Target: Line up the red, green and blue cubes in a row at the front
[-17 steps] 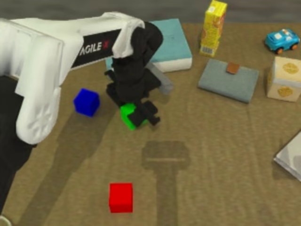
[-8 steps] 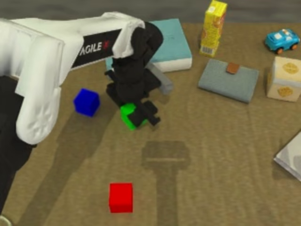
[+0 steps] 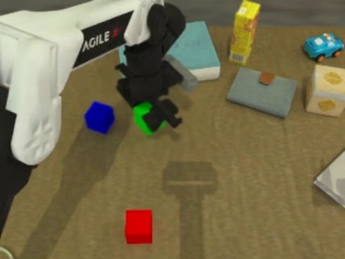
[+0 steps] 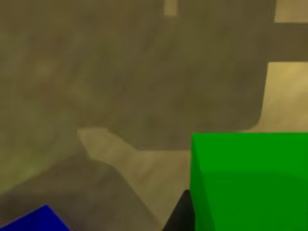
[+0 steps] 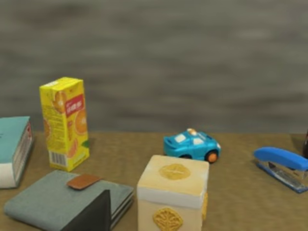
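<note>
My left gripper is shut on the green cube at mid-left of the table, and the cube hangs just above the surface. In the left wrist view the green cube fills the corner beside a dark finger. The blue cube rests on the table to the left of the gripper; a corner of the blue cube also shows in that wrist view. The red cube sits alone near the front edge. My right arm is parked off to the right; only a dark piece of its gripper shows.
Along the back stand a teal book, a yellow juice carton, a grey wallet, a cream box with gold emblems and a blue toy car. A blue stapler lies at far right.
My left gripper has risen and shifted a little back and left, carrying the green cube with it. The blue and red cubes have not moved.
</note>
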Robot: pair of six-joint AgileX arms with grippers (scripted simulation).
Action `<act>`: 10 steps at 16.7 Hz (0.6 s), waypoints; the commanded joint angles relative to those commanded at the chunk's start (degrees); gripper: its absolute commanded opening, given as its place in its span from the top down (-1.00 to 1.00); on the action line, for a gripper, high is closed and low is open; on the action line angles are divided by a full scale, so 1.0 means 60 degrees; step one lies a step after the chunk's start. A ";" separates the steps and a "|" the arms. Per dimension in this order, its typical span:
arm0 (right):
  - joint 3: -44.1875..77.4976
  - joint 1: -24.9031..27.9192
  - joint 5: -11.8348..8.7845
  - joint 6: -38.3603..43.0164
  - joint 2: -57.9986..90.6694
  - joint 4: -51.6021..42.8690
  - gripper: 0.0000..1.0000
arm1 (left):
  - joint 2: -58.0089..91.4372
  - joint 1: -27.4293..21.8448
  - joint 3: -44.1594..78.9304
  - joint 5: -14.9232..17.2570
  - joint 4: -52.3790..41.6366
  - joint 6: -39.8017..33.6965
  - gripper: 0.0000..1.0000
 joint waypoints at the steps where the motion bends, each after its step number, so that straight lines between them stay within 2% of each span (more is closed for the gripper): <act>1: 0.0000 0.0000 0.0000 0.0000 0.0000 0.0000 -1.00 | -0.0082 0.0021 0.0240 0.0015 -0.0317 0.0003 1.00; 6: 0.0000 0.0000 0.0000 0.0000 0.0000 0.0000 -1.00 | -0.0224 0.0055 0.0533 0.0035 -0.0667 0.0003 1.00; 10: 0.0000 0.0000 0.0000 0.0000 0.0000 0.0000 -1.00 | -0.0525 -0.0252 0.0160 0.0008 -0.0495 0.0157 1.00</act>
